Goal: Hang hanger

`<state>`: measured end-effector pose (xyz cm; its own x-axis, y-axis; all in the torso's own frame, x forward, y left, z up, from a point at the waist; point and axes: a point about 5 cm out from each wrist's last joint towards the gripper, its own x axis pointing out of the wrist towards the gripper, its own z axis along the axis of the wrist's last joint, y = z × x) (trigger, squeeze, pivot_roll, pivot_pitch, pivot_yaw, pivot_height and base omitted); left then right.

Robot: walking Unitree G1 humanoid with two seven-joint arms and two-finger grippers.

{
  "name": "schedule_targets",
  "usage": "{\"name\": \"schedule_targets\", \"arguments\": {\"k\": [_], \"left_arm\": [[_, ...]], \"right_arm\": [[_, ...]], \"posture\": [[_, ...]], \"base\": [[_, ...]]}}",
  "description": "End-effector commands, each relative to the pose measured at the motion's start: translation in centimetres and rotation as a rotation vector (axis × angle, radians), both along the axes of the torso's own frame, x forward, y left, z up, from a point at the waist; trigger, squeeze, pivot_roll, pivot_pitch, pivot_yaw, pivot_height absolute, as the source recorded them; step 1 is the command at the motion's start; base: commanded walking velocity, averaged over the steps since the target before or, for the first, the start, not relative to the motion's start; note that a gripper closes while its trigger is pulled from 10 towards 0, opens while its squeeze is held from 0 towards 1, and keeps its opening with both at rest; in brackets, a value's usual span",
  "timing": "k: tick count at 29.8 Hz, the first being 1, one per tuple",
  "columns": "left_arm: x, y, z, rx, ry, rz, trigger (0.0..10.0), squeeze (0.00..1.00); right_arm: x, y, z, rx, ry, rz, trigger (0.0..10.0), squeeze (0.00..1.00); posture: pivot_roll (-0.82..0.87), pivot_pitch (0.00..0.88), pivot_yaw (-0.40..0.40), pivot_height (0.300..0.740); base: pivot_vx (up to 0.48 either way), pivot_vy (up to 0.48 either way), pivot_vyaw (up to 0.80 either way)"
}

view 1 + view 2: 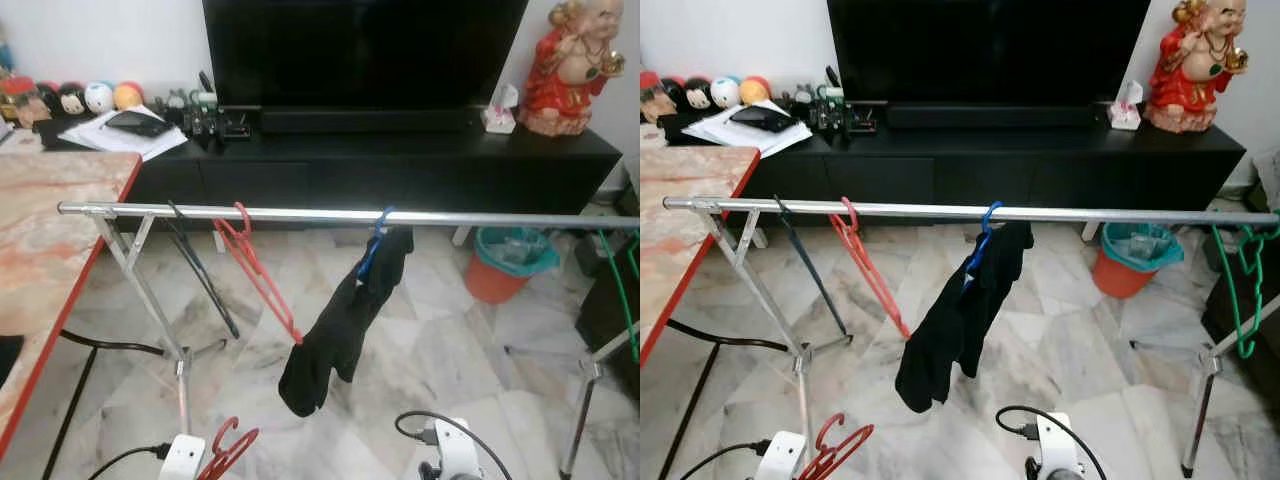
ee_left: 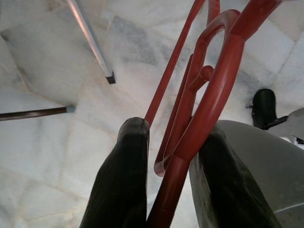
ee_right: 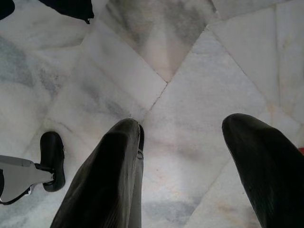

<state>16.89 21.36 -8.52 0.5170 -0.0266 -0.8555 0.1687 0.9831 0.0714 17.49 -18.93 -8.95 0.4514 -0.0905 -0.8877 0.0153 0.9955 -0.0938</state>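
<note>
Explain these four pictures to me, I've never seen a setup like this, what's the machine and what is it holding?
It is a wheeled robot with two arms. The two wide pictures come from cameras in its head, looking down at a metal clothes rail over a marble floor. On the rail hang a black hanger, a red hanger, a blue hanger carrying a black garment, and a green hanger. The two close pictures come from wrist cameras. The left claw grips a second red hanger; the right claw is open and holds nothing.

The held red hanger point(image 1: 226, 450) and green hanger point(image 1: 622, 290) are cut off by frame edges.
</note>
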Motion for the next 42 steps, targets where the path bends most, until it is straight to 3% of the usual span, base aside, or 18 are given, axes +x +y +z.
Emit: {"name": "schedule_targets", "arguments": {"k": [1,15,20,42], "left_arm": [[-0.06,-0.10,-0.05,0.012,-0.001,-0.016,10.0,0.00],[0.01,-0.07,-0.01,0.015,-0.006,-0.010,10.0,0.00],[0.01,-0.09,-0.02,0.015,-0.006,-0.008,10.0,0.00],[0.06,-0.28,-0.05,0.022,-0.012,-0.004,10.0,0.00]], "right_arm": [[-0.14,-0.54,0.01,-0.010,0.007,-0.009,10.0,0.00],[-0.08,-0.54,0.03,-0.014,0.009,0.011,10.0,0.00],[0.08,-0.57,0.11,-0.026,0.013,0.070,10.0,0.00],[0.01,-0.56,0.08,-0.018,0.022,0.067,10.0,0.00]], "posture": [[0.04,0.000,-0.022,0.740],[0.04,0.000,-0.021,0.740],[0.04,0.000,-0.023,0.740],[0.03,0.000,-0.025,0.740]], "base": [[0.000,-0.442,0.00],[0.000,-0.433,0.00],[0.000,-0.425,0.40],[0.000,-0.418,0.11]]}}
